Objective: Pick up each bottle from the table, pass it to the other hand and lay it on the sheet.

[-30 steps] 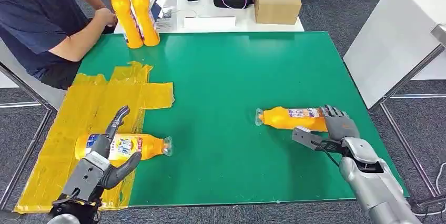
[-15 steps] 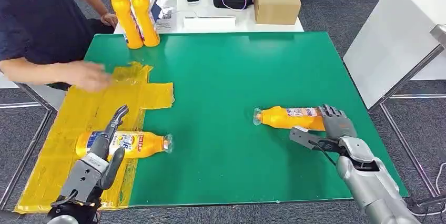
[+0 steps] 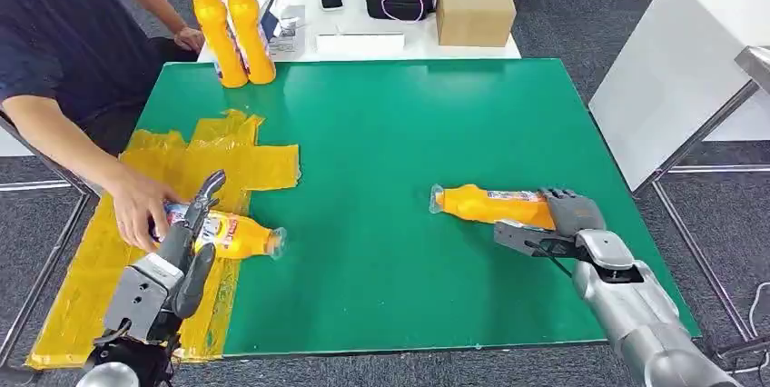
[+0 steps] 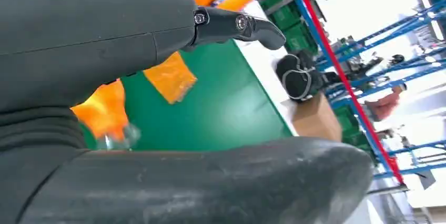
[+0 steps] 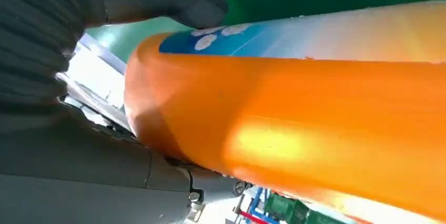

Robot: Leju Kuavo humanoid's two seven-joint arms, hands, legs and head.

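right hand (image 3: 565,222) grips lying bottle (image 3: 490,204) at its base end.

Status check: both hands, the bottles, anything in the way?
Left hand open beside sheet bottle. Right hand gripping table bottle. Person's hand on sheet bottle.

Green flat surface (image 3: 381,142) carries crinkled yellow plastic sheet (image 3: 163,187) at 9 o'clock, two upright orange plastic bottles (image 3: 231,28) at 11.
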